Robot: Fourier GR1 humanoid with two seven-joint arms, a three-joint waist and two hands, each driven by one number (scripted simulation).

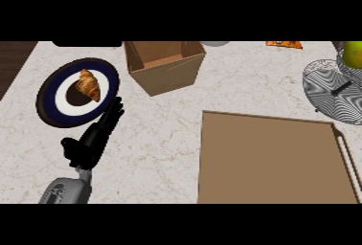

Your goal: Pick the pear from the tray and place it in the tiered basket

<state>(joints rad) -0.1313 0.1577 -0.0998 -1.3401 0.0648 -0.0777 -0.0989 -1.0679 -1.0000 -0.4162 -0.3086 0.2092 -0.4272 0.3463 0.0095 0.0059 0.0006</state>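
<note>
The yellow-green pear [354, 53] shows at the far right edge, cut off by the picture's border, just above the wire mesh of the tiered basket [326, 91]. I cannot tell whether it rests in the basket or is held above it. A short black piece [342, 89] lies over the mesh. The flat brown tray [268, 158] fills the lower right and has nothing on it. My left hand [92, 139] is open at the lower left, with straight fingers pointing up to the rim of a plate. My right hand does not show.
A dark blue and white plate [63, 103] with a croissant [88, 85] sits at the upper left. An open cardboard box [164, 64] stands at the top centre. An orange packet [284, 44] lies at the back edge. Dark wood [10, 62] borders the counter's left.
</note>
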